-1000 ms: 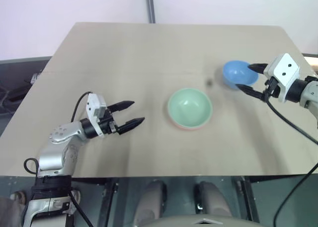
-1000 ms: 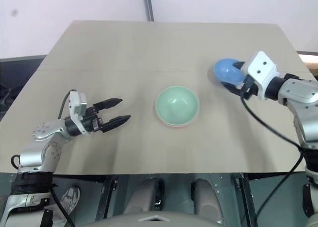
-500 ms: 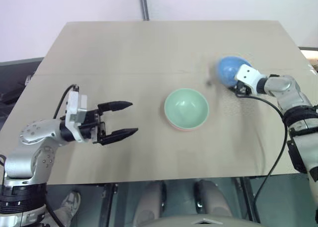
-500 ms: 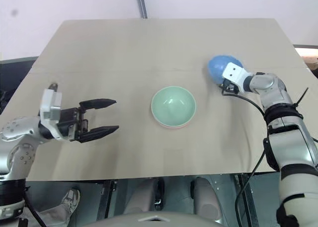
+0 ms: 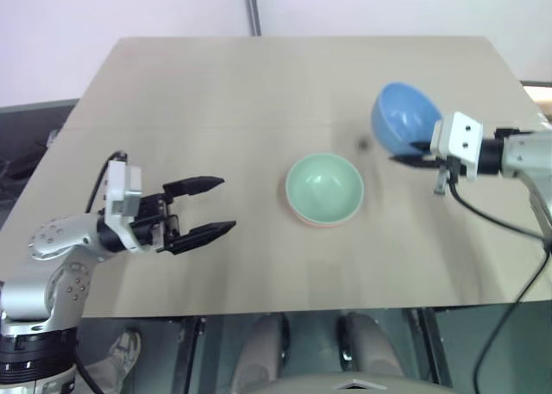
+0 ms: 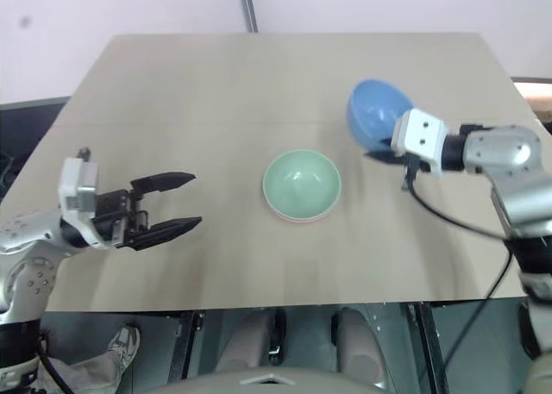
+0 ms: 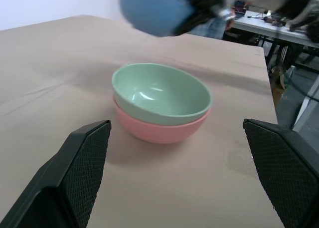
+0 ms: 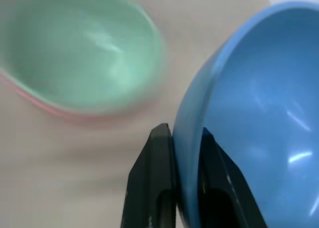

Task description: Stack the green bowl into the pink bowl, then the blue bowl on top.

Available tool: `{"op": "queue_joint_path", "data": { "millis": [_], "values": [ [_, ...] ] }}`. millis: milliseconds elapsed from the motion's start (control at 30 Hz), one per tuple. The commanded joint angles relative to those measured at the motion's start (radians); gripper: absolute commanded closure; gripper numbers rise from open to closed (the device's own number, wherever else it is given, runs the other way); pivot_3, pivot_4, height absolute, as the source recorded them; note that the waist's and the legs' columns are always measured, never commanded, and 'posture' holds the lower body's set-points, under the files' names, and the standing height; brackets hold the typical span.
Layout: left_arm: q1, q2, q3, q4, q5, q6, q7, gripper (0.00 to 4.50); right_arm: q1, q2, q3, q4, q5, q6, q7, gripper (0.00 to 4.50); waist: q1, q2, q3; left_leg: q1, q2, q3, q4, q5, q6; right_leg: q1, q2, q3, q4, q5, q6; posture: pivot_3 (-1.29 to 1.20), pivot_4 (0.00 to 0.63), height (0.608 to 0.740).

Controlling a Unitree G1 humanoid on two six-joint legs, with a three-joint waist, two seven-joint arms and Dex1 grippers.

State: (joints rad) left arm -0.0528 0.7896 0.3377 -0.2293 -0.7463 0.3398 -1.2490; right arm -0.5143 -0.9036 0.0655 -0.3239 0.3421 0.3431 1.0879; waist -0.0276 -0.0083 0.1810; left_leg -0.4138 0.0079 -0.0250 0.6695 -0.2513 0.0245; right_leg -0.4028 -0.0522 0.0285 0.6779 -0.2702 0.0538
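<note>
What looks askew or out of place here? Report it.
Only the small sky-blue bowl is askew: it hangs tilted above the table, its rim pinched by the right gripper. The pale mint-green bowl sits neatly nested in the salmon-pink bowl.

Silver-grey jointed arms; white camera blocks at both wrists; left gripper (image 5: 219,206) and right gripper (image 8: 185,138) with black tapered fingers, the pads cross-hatched; black cables looping from each forearm.

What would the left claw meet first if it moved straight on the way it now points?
Probably the green bowl nested in the pink bowl; bare table lies between them and the left claw.
</note>
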Motion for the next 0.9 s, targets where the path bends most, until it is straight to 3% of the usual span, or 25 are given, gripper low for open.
{"op": "queue_joint_path", "data": {
  "millis": [33, 100, 200, 333, 500, 567, 667, 800, 900],
  "values": [
    [-0.024, -0.008, -0.008, 0.021, 0.011, -0.025, -0.007, 0.00, 0.069, 0.009, -0.004, -0.267, 0.091, 0.196, -0.094, 4.37, 0.001, -0.001, 0.000, 0.001, 0.000, 0.000, 0.001, 0.000, 0.000, 0.001, 0.000, 0.000, 0.000, 0.000, 0.000, 0.00, 0.150, 0.740],
    [-0.041, -0.012, -0.018, 0.029, 0.015, -0.023, -0.004, 0.00, 0.084, 0.050, 0.039, -0.320, 0.081, 0.238, -0.148, 4.37, 0.004, -0.001, -0.001, 0.001, 0.000, -0.001, 0.002, 0.001, -0.001, 0.002, 0.001, -0.001, 0.000, 0.000, 0.000, 0.00, 0.150, 0.740],
    [-0.061, -0.013, -0.030, 0.048, 0.020, -0.022, -0.010, 0.00, 0.063, 0.137, 0.111, -0.320, 0.034, 0.262, -0.225, 3.19, 0.005, -0.002, -0.001, 0.001, 0.000, 0.000, 0.005, 0.003, 0.000, 0.002, 0.004, 0.000, 0.000, 0.001, -0.001, 0.00, 0.150, 0.740],
    [-0.085, -0.015, -0.043, 0.071, 0.030, -0.024, -0.017, 0.00, 0.051, 0.222, 0.144, -0.278, -0.084, 0.208, -0.336, 1.12, 0.012, -0.002, -0.001, 0.000, 0.000, 0.000, 0.005, 0.005, 0.000, 0.001, 0.005, 0.000, 0.001, 0.002, -0.001, 0.00, 0.150, 0.740],
    [-0.087, -0.021, -0.063, 0.035, 0.028, 0.031, 0.033, 0.00, 0.113, 0.240, -0.022, -0.308, -0.015, 0.219, -0.382, 1.12, 0.019, -0.003, -0.002, -0.002, -0.002, -0.002, 0.003, 0.005, 0.000, 0.001, 0.003, -0.002, 0.000, 0.002, -0.001, 0.00, 0.150, 0.740],
    [-0.063, -0.039, -0.077, 0.013, 0.071, 0.001, 0.072, 0.00, 0.167, 0.265, -0.131, -0.351, 0.092, 0.256, -0.391, 1.12, 0.018, -0.003, -0.002, -0.002, -0.003, -0.001, 0.001, 0.005, 0.000, 0.001, 0.002, -0.002, -0.001, 0.002, -0.001, 0.00, 0.150, 0.740],
    [-0.043, -0.077, -0.067, 0.002, 0.055, 0.005, 0.109, 0.00, 0.268, 0.202, -0.258, -0.393, 0.223, 0.356, -0.335, 1.12, 0.021, -0.003, -0.002, -0.002, -0.002, -0.002, 0.000, 0.005, 0.000, 0.001, 0.002, -0.003, -0.002, 0.002, -0.001, 0.00, 0.150, 0.740],
    [-0.022, -0.088, -0.067, 0.001, 0.095, -0.057, 0.101, 0.00, 0.390, 0.153, -0.380, -0.430, 0.264, 0.374, -0.345, 0.08, 0.018, -0.003, -0.001, 0.000, -0.002, -0.002, 0.000, 0.005, 0.000, 0.002, 0.002, -0.003, -0.001, 0.002, -0.001, 0.00, 0.150, 0.740],
    [0.022, -0.074, -0.048, -0.029, 0.100, -0.046, 0.122, 0.00, 0.527, 0.105, -0.537, -0.468, 0.336, 0.412, -0.289, 0.08, 0.017, -0.003, -0.002, 0.001, -0.001, -0.002, 0.000, 0.005, 0.000, 0.002, 0.004, -0.002, 0.000, 0.002, -0.001, 0.00, 0.150, 0.740]
  ]
}}
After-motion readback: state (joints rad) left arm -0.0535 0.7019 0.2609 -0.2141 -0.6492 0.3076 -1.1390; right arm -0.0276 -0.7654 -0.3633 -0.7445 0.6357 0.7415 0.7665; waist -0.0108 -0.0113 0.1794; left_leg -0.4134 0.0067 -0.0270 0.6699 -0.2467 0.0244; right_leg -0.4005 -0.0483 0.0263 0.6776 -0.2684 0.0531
